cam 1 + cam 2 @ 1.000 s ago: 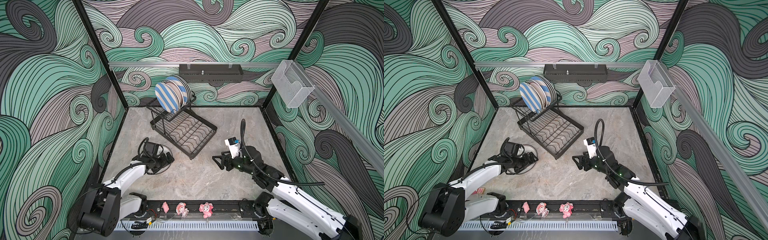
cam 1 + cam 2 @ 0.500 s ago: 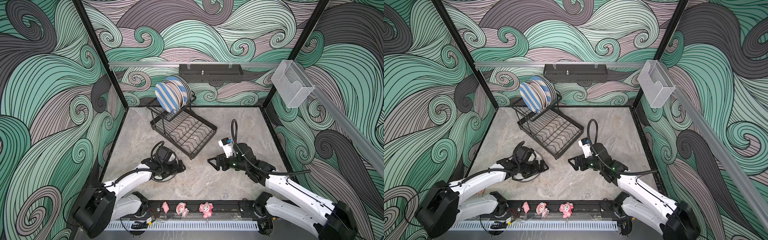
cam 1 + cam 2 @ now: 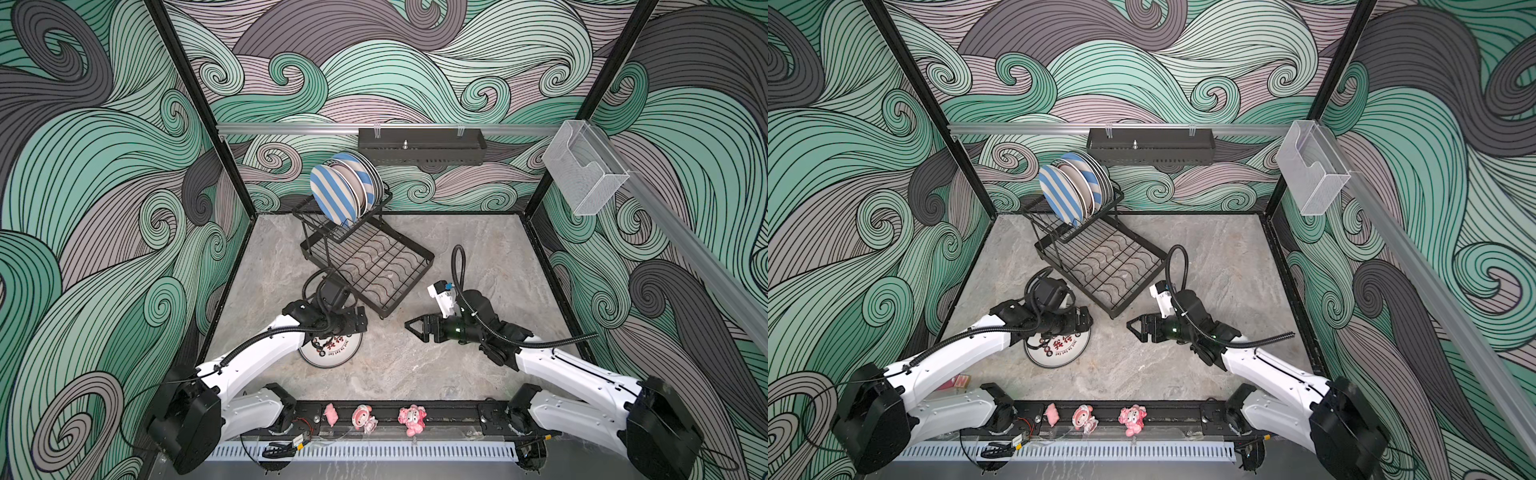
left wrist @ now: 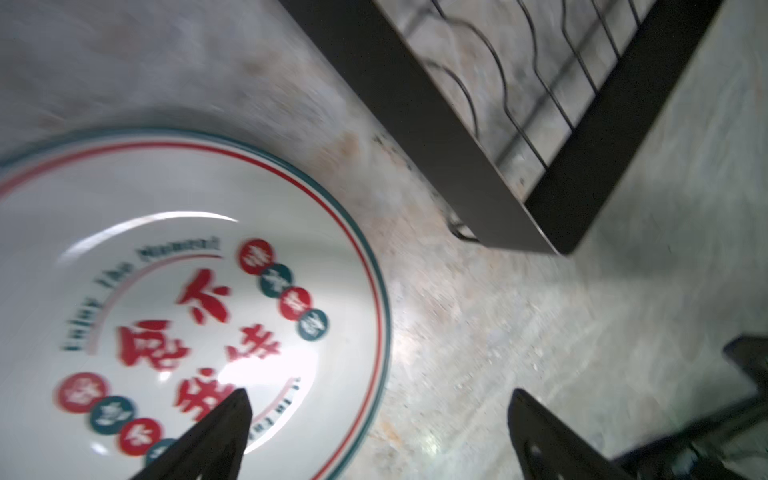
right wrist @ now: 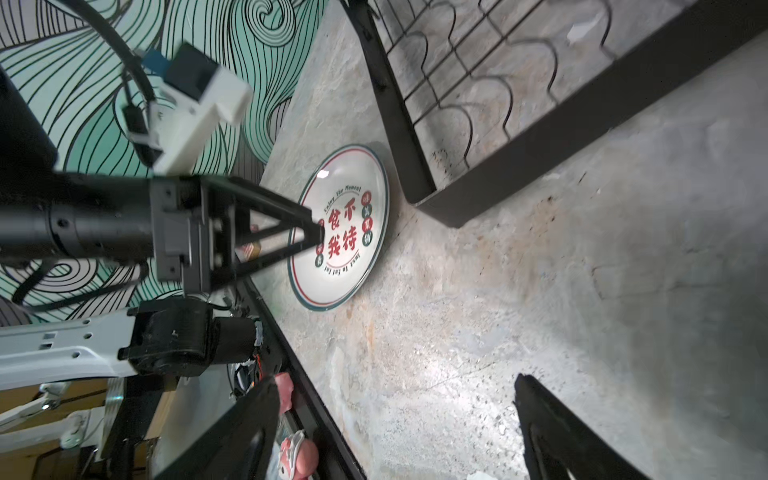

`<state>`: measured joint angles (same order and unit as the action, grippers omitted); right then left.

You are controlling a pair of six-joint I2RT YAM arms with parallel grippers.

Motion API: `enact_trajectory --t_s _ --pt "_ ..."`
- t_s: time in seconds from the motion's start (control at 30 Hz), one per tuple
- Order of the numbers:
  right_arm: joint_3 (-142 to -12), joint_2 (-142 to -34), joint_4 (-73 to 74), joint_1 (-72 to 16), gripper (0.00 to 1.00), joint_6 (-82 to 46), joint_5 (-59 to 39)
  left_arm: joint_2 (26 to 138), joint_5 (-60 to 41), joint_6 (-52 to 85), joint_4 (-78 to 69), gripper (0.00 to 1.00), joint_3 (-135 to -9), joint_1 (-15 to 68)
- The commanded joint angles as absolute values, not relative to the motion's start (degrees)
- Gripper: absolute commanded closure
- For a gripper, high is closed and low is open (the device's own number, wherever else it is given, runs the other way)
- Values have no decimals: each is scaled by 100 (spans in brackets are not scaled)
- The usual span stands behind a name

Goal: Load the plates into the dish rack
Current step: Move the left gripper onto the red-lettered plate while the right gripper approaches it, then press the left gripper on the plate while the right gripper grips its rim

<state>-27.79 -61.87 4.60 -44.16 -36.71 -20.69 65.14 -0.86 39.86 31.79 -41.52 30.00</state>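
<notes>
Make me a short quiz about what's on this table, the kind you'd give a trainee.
1. True or false: the plate with red characters stands upright in the dish rack.
2. What does the right gripper hold? A) a plate B) nothing C) a cup
3. What pattern does the frontmost plate standing in the rack show?

Key:
1. False. It lies flat on the table, beside the rack.
2. B. Its jaws are open and empty.
3. Blue and white stripes.
</notes>
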Motion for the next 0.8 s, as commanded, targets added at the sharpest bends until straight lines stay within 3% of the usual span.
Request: enact_trajectory --t_s 0.0,0.13,0.27,0.43,0.77 --pt "-2841 -6401 1340 -4833 12 -3999 -1626 6129 828 3671 2951 1 -3825 2236" --pt "-3386 -7063 1057 -5189 13 -3787 -1616 6248 735 3448 2629 1 -3628 1255" --pt "-4321 -7898 157 -5656 13 -3369 -1333 6431 702 3327 2609 1 -3634 866" --pt "-4910 -8827 135 -5792 14 -3387 -1636 6497 70 3401 2149 1 -3276 354" --pt "-6180 -10045 -810 -5972 15 -3120 -1705 6859 -849 3577 1972 1 -3055 211"
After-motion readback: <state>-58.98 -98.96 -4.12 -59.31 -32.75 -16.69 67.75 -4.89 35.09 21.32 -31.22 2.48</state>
